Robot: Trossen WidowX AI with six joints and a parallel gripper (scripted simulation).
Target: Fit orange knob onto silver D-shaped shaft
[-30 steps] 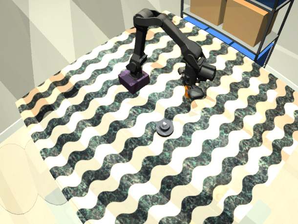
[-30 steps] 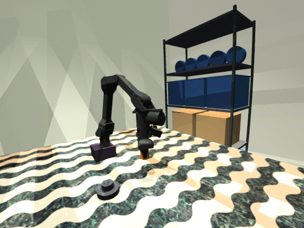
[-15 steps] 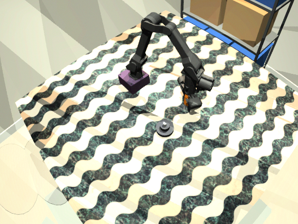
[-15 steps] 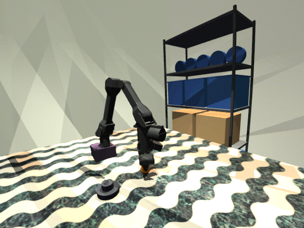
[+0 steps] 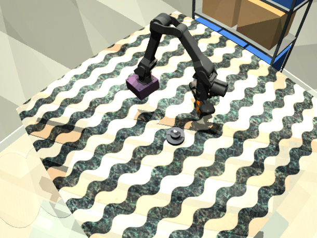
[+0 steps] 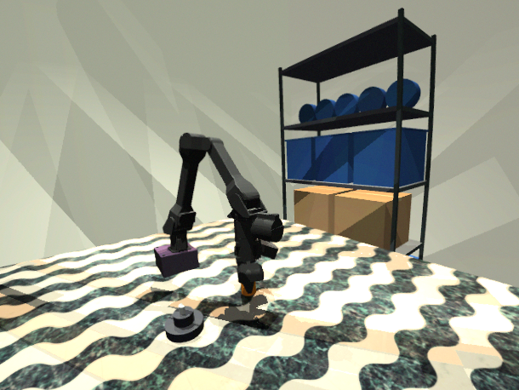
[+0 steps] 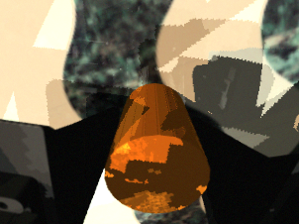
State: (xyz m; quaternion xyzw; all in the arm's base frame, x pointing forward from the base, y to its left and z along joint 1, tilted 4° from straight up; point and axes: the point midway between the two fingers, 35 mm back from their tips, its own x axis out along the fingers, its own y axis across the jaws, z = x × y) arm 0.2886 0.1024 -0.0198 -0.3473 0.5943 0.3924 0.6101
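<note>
The orange knob is upright between the two fingers, low over the table; I cannot tell whether its underside touches the table. My gripper points down and is closed on the knob, holding it. The dark round pedestal stands nearer the top and exterior views and left of the gripper. Its silver shaft points up, bare. The shaft's flat side is not clear, and the knob's hole is hidden underneath.
The arm's purple base block is behind and left of the gripper. A wavy green and cream pattern covers the table. A shelf rack with boxes stands beyond the table's far right edge.
</note>
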